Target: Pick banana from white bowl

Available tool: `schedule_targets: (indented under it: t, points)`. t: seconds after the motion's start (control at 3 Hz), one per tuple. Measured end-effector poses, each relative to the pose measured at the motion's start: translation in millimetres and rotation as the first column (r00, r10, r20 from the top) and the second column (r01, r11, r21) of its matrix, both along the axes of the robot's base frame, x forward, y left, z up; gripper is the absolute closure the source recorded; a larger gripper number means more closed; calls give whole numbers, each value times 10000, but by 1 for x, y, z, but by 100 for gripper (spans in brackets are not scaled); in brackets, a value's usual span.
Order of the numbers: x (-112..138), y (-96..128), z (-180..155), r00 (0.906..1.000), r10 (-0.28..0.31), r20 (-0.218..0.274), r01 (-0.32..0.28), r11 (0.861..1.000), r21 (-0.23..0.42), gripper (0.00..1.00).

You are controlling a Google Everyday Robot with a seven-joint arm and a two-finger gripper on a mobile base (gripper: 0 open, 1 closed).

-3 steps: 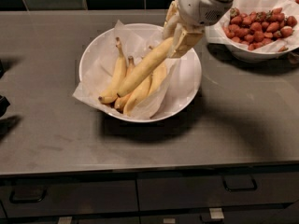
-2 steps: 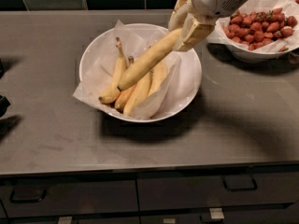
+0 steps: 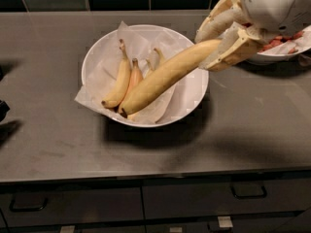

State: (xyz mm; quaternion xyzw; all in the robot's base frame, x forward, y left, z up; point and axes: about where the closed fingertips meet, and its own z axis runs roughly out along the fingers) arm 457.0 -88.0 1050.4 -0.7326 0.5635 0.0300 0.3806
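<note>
The banana is caught at its stem end between the two fingers of the gripper, which are closed on it, one finger above the fruit and one below. From there it slants down and away to the gripper's left, and its dark blossom tip lies low over the paper liner at the front of the white bowl. Whether that tip touches the paper or hangs just clear of it cannot be told.

Compared with a second ago, the gripper has climbed and drawn back toward the right rim of the bowl. The stem end has gone up with it, but the banana now looks less steeply tilted and its tip has stayed low at the front of the bowl. The grasp looks to have held through this, so the lift seems under way but not finished, since most of the fruit is above the bowl.

Further left of the gripper, the plumper yellow banana and the short orange-tinged banana lie side by side in the liner, just beside the lifted tip. Behind the gripper, at the far right, the bowl of strawberries stands on the counter.
</note>
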Motion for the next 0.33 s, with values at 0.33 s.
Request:
schedule_targets:
  t: [0.33]
  points:
    - [-15,-4,5,9995,-162,-272,181,9975,682,100]
